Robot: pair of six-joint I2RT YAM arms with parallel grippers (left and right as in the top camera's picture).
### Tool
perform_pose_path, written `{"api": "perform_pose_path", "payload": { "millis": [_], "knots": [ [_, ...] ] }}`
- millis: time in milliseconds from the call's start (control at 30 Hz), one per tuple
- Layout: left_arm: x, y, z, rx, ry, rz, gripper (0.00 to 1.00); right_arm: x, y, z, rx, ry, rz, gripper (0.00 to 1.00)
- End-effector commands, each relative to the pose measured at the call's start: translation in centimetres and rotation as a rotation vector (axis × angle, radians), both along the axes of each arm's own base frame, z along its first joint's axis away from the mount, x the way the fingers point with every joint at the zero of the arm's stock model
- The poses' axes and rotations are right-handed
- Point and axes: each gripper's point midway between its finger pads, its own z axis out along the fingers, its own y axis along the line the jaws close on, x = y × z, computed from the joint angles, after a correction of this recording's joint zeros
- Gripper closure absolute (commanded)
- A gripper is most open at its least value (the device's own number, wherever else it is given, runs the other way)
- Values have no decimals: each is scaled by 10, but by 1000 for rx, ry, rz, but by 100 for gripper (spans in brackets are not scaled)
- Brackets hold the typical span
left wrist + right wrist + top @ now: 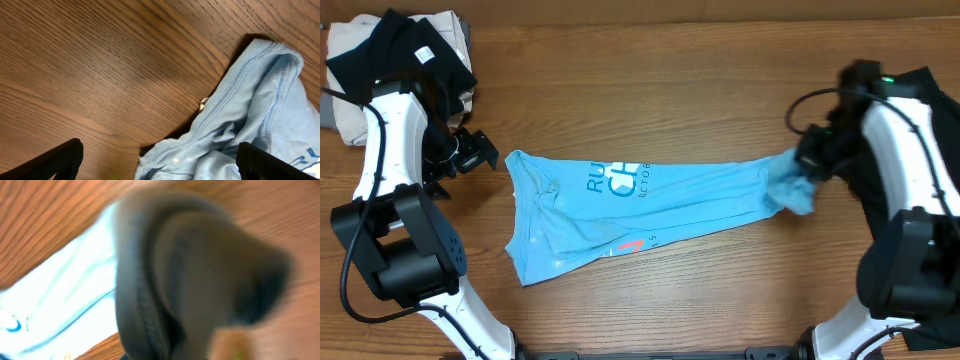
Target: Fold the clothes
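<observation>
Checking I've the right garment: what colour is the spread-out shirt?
The T-shirt is light blue; overhead shows it best.

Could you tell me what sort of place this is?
Probably a robotics lab bench for cloth folding: left arm and right arm at a wooden table, a light blue T-shirt laid out, spare garments piled in one corner.

Overhead, bright and even light falls from above, soft shadows lie on the tabletop [670, 90], and the picture is sharp. The left wrist view is crisp. The right wrist view is heavily blurred, with the T-shirt [60, 295] washed near white at left.
</observation>
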Motion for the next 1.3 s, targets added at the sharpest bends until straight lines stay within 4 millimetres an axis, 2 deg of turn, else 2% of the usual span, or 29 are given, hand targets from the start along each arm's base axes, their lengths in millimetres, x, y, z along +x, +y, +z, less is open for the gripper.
{"api": "perform_pose_path", "payload": {
  "millis": [0, 133, 300, 500, 733, 867, 1067, 1167, 1233, 1267],
  "knots": [
    [-3, -3, -3, -1, 19, -17, 0, 5, 35, 6, 21, -29, 69, 96],
    [-3, -3, -3, -1, 21, -16, 0, 1, 74, 8, 60, -33, 154, 96],
    [-3, -3, -3, -1, 19, -16, 0, 2, 113, 7, 110, -68, 245, 95],
    [-3, -3, -3, -1, 20, -16, 0, -10, 151, -8, 131, -76, 339, 91],
    [-3, -3, -3, 0, 19, -16, 0, -27, 205, -21, 271, -96, 443, 91],
    [-3, -3, -3, -1, 19, -17, 0, -33, 219, -23, 277, -93, 449, 84],
    [-3, -3, -3, -1, 19, -17, 0, -39, 236, -22, 287, -100, 461, 83],
    [-3, -3, -3, -1, 19, -17, 0, -40, 246, -21, 295, -111, 470, 75],
    [-3, -3, -3, -1, 21, -17, 0, -41, 250, -21, 299, -115, 467, 55],
    [-4, -3, -3, -1, 22, -17, 0, -40, 251, -20, 300, -120, 471, 39]
  ]
}}
